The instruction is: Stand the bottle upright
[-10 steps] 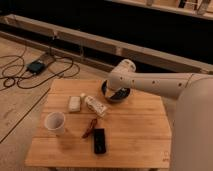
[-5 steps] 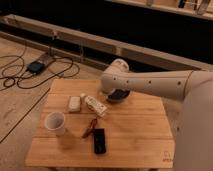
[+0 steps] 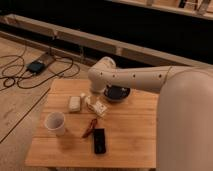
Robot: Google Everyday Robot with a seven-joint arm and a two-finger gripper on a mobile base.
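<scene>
The bottle (image 3: 96, 105) lies on its side on the wooden table (image 3: 130, 135), a small whitish thing with a pale label, between a white block and a dark bowl. My white arm reaches in from the right, and its rounded wrist (image 3: 102, 75) hangs over the table's back middle. The gripper (image 3: 94, 93) points down just behind and above the bottle, mostly hidden by the wrist. It stands open and I see nothing in it. The bottle rests on the table, apart from the gripper.
A flat white block (image 3: 74, 103) lies left of the bottle and a dark bowl (image 3: 118, 93) right of it, under the arm. A white mug (image 3: 55, 123), a small red item (image 3: 90, 127) and a black device (image 3: 99, 141) sit nearer the front. Cables (image 3: 22, 75) run over the floor at left.
The arm has swung left, from over the dark bowl to above the bottle. The things on the table have not moved.
</scene>
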